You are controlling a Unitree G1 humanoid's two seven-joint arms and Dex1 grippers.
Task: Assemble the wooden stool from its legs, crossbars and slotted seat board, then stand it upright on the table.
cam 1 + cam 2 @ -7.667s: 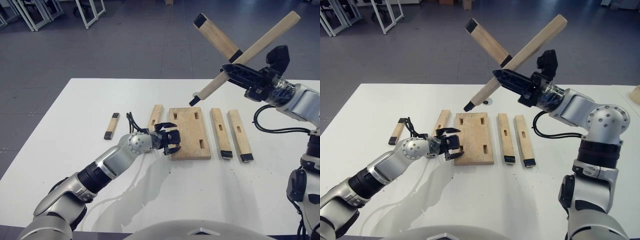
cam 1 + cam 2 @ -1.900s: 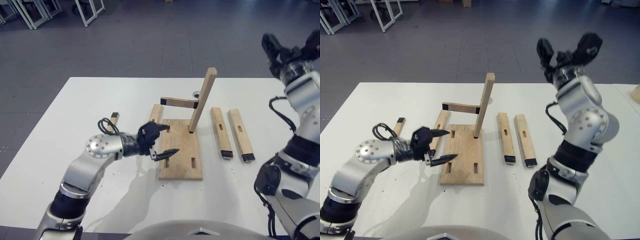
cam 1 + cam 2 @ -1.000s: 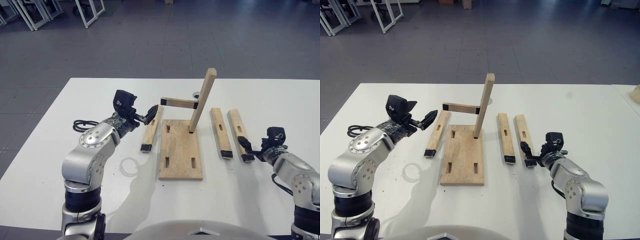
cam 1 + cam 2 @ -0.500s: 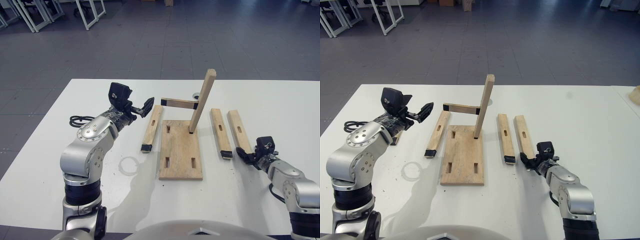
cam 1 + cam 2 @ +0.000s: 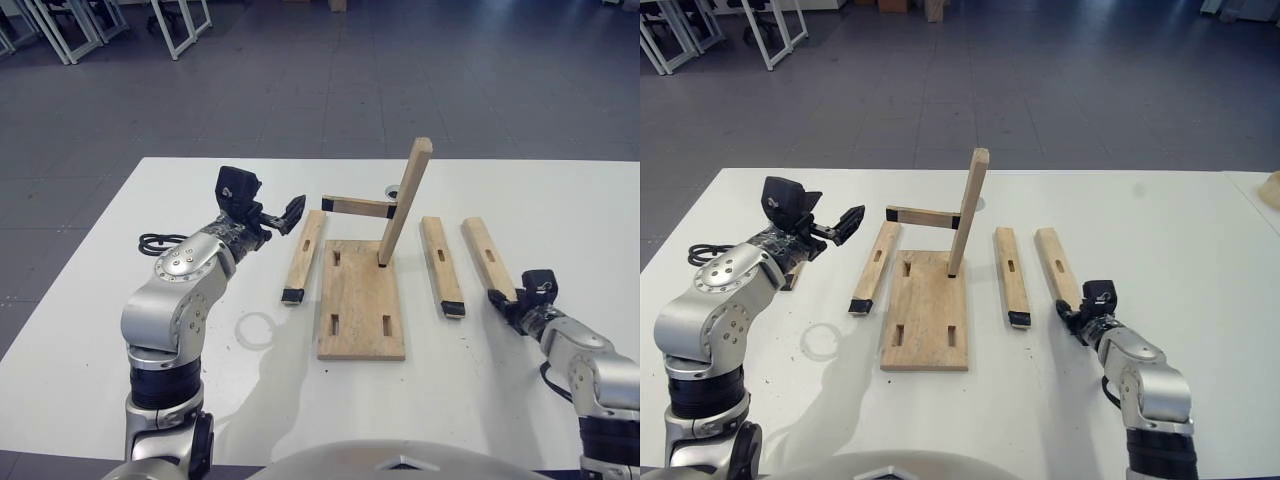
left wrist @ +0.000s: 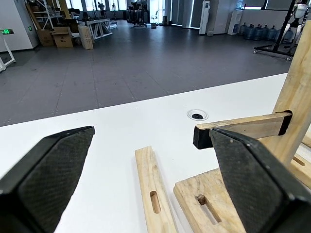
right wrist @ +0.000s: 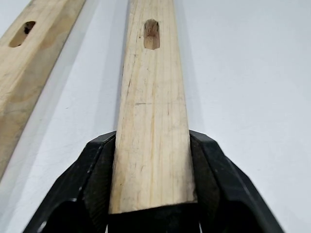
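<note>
Wooden seat board lies flat on the white counter. An upright leg stands tilted in its far right slot, and a crossbar juts from it over the board's far left corner. Right of the board lie an inner leg and an outer leg. The right pincer is clamped on the outer leg's near end. Left of the board lies another loose leg; the left pincer hangs spread wide and empty beside its far end.
</note>
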